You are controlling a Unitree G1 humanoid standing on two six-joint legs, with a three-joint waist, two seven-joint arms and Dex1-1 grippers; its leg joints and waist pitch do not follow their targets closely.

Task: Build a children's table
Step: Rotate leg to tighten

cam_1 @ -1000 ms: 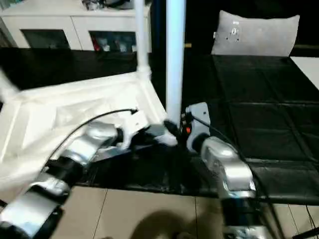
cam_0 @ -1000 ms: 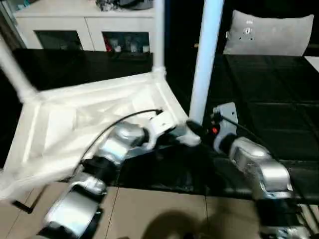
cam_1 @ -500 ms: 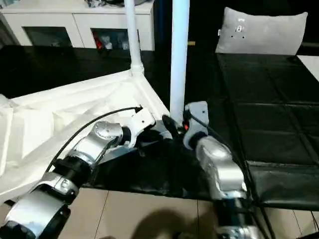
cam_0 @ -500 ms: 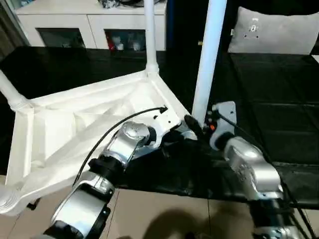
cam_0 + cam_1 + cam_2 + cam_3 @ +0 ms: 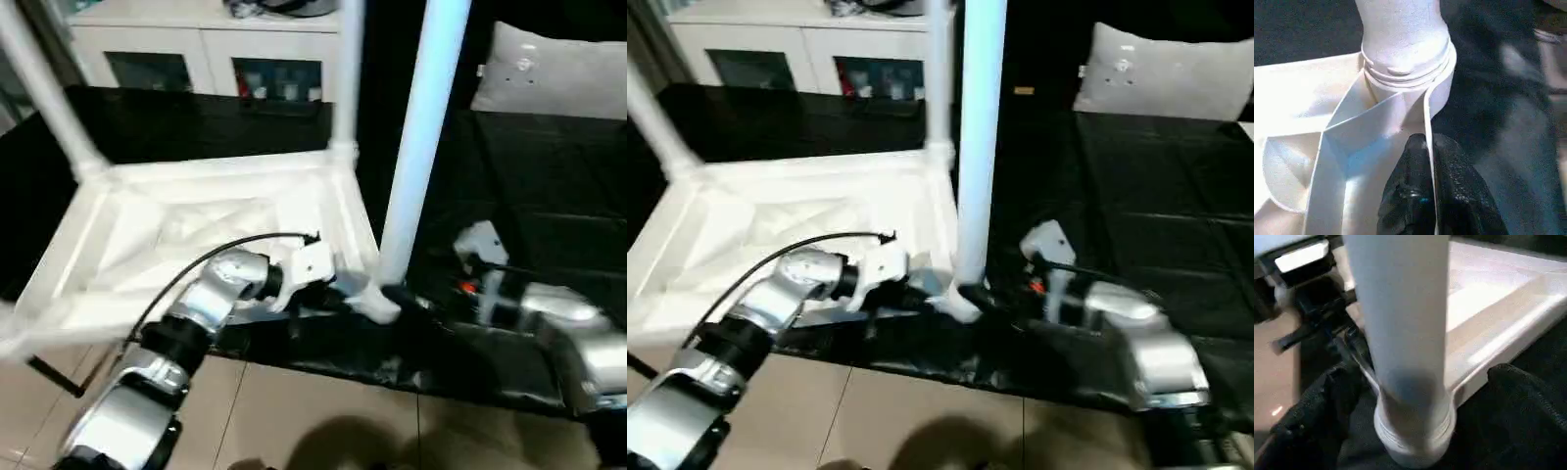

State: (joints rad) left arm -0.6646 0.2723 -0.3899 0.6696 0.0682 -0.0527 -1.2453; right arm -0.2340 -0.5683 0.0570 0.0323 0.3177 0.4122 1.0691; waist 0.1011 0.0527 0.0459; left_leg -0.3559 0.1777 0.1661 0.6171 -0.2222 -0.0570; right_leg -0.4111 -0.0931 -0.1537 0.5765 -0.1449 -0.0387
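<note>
Tabletop (image 5: 196,220) lies upside down at the black mat's near edge, the near-corner leg (image 5: 421,137) upright in its socket. Left hand (image 5: 1426,188) pinches the rim beside it; right hand (image 5: 1415,406), fingers spread, straddles the leg's base without gripping.

1. The white table top (image 5: 196,220) lies underside up on a dark surface (image 5: 529,186).
2. Legs stand in its corners; the nearest leg (image 5: 416,147) rises upright.
3. The left pincer (image 5: 328,294) sits at the near edge beside that leg.
4. The right pincer (image 5: 421,302) is just beside the leg's base.
5. A white cabinet (image 5: 196,49) stands behind.
</note>
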